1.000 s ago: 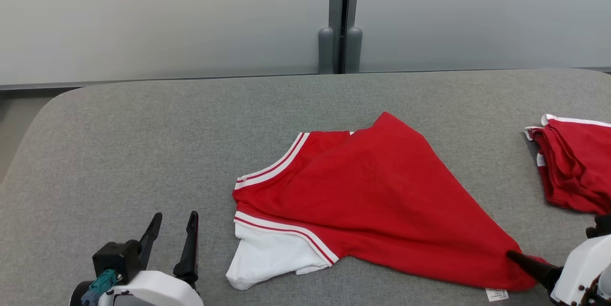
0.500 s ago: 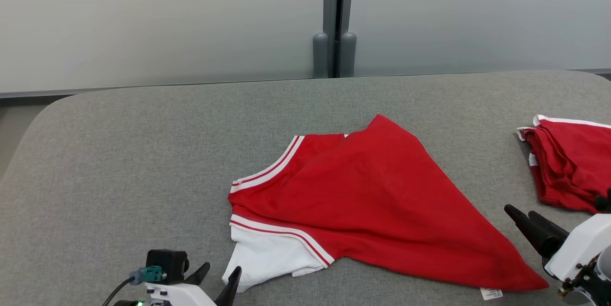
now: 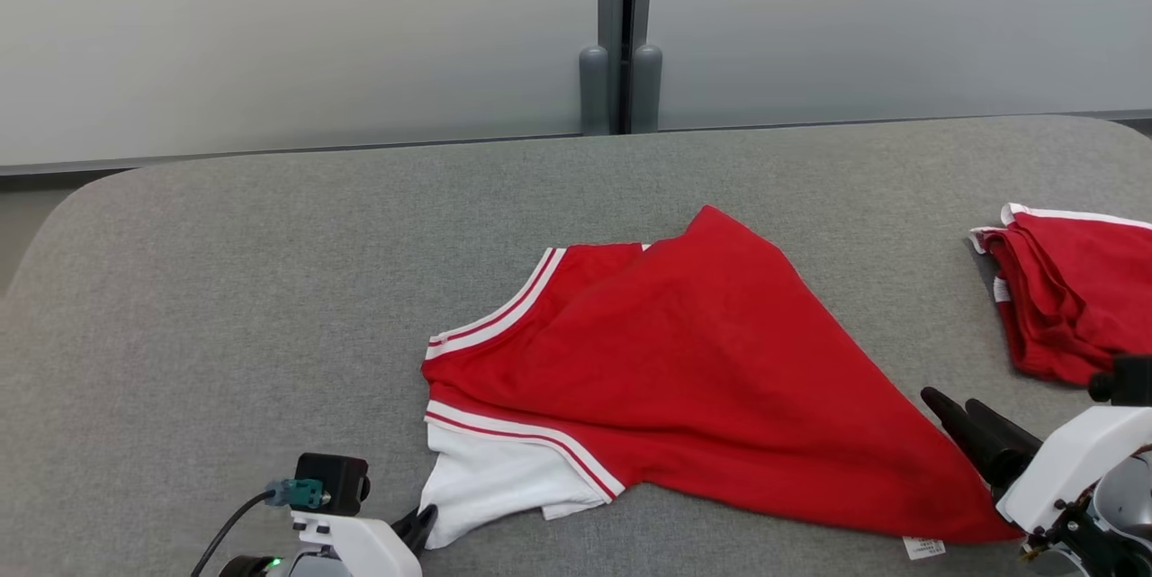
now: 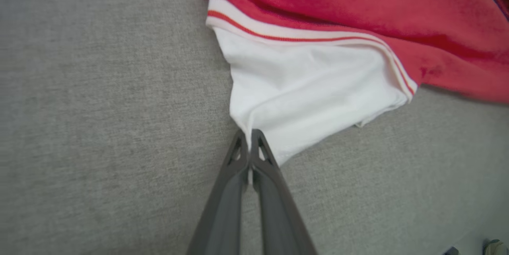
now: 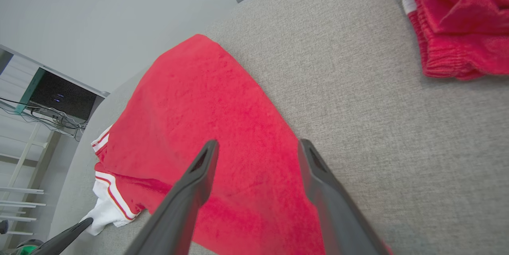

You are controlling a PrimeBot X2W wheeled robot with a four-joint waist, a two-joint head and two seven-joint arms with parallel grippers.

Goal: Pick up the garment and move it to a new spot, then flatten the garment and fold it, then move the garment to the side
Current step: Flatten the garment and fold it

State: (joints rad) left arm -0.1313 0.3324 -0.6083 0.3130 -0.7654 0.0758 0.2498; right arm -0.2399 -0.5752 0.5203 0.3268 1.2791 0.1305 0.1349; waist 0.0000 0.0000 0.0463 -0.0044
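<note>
Across grey woven surface [image 3: 225, 289], near its front edge: soft red jersey [image 3: 702, 361], white-striped trim, rumpled triangle.
Lies pinched tight at the white sleeve [image 4: 310, 88] corner by left gripper [image 4: 249, 133], with right gripper [image 5: 258, 147] splayed open over the red hem.

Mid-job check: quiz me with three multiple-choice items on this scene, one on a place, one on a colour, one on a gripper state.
1. Where does the second red pile lie on the grey surface?
A. Right of the garment, apart from it.
B. Left of it.
C. On top of it.

2. What colour is the cloth at the left gripper tips?
A. Grey.
B. White.
C. Red.

3. How does the right gripper stand?
A. Shut on the label.
B. Shut on the pile.
C. Open over the garment's red corner.

Answers:
1 A: bare surface shows between them in the head view.
2 B: its shut fingers pinch the white sleeve.
3 C: its fingers stand apart, with red cloth seen between them.
</note>
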